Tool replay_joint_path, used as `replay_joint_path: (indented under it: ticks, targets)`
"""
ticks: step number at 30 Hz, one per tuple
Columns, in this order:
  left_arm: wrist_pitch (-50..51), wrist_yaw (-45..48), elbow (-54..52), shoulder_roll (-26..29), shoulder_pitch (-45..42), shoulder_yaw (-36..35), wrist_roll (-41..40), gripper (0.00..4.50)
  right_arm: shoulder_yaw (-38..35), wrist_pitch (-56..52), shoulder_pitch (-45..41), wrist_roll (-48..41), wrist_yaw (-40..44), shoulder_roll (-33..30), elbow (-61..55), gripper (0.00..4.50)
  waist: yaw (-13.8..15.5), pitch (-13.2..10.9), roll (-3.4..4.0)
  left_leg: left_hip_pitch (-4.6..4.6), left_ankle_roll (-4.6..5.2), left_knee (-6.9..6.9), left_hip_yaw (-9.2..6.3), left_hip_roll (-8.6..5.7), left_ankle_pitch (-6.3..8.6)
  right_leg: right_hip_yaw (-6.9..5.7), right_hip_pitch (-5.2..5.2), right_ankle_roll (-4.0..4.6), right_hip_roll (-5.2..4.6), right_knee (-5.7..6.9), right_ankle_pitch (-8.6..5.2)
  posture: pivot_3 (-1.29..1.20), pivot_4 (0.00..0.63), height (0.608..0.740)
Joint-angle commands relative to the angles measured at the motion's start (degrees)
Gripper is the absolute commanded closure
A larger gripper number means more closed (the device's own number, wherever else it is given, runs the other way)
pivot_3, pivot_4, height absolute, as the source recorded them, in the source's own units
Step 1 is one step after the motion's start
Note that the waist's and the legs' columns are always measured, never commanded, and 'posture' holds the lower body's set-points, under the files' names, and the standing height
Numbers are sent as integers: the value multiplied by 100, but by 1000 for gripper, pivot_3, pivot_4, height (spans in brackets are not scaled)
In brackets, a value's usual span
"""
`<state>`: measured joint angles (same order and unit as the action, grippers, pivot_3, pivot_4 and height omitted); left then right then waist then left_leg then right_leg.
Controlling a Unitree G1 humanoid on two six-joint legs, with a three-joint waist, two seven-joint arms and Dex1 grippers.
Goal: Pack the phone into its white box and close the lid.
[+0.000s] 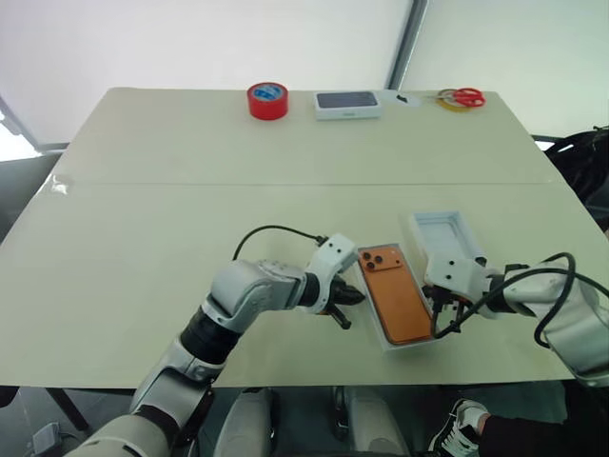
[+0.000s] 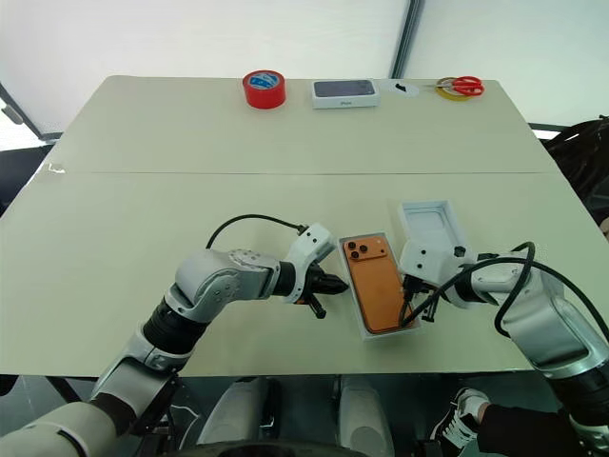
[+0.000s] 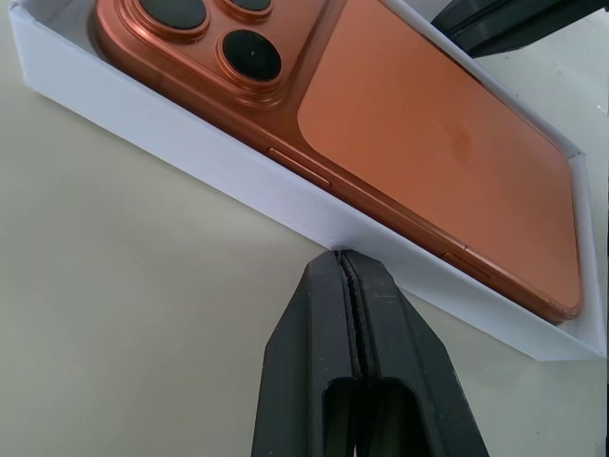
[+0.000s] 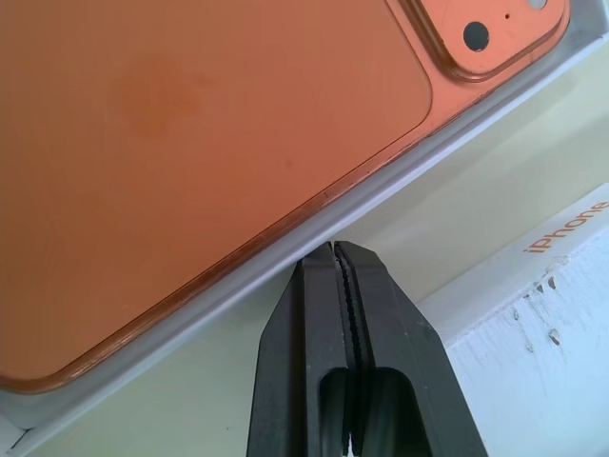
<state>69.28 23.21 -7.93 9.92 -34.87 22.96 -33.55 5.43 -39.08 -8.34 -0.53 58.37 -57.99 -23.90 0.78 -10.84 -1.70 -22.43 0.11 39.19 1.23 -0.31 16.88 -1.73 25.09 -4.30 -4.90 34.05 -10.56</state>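
Phone (image 1: 395, 295) lies camera-side up in white box (image 1: 373, 312) near front edge of desk (image 1: 190, 190); lid (image 1: 441, 233) sits open-side up just beside box, on robot's right; left gripper (image 1: 350, 297) jaws pressed together, tips at box's left wall; right gripper (image 1: 441, 303) jaws likewise pressed together (empty), at box's right wall.

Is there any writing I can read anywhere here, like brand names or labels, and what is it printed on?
"iPhone", orange letters cut off at the picture's edge, on the side wall of the lid, seen in the right wrist view.
Small marks on the white box with a dark phone picture at the far edge of the table: too small to read.
Red tape roll: no writing can be made out.
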Motion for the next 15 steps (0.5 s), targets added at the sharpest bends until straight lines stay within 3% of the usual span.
replay_joint_path:
  ticks: [1, 4, 8, 12, 15]
  targets:
    - [-68, 24, -119, 44, -23, -480, 17, 4446, -575, -162, -13, -466, 213, -170, -301, 4500, 0, -1, 1, 0, 0, 1, 0, 0, 0, 0, 0, 0, 0, 0, 0, 0, 150, 732]
    - [-21, -9, -189, 230, 84, -839, 31, 4500, -991, -404, -7, -816, 431, -361, -317, 3591, -8, -1, 1, 1, 0, 1, -1, 0, 0, -1, 0, 0, 0, 1, 0, 0, 150, 732]
    - [29, 11, -349, 394, 210, -1148, -13, 4500, -1133, -841, -405, -1054, 165, -256, -113, 1659, -11, 0, 1, 2, 0, 0, -1, 4, 0, -1, 0, 1, 4, 2, 0, 0, 150, 732]
    - [-384, 156, -574, 690, 370, -1142, 174, 4500, -718, -2384, -1422, -1153, -453, 194, 490, 1659, -5, -1, -1, 2, 0, 1, 1, 1, 0, 1, 1, 4, -2, 3, 3, 0, 150, 732]
    - [-1241, 559, -910, 1113, 578, -945, 473, 4500, -493, -3179, -1984, -1157, -892, 589, 986, 1659, -3, -1, 2, -1, -1, 1, 0, 2, 0, 0, 4, 6, -2, 3, 3, 0, 150, 732]
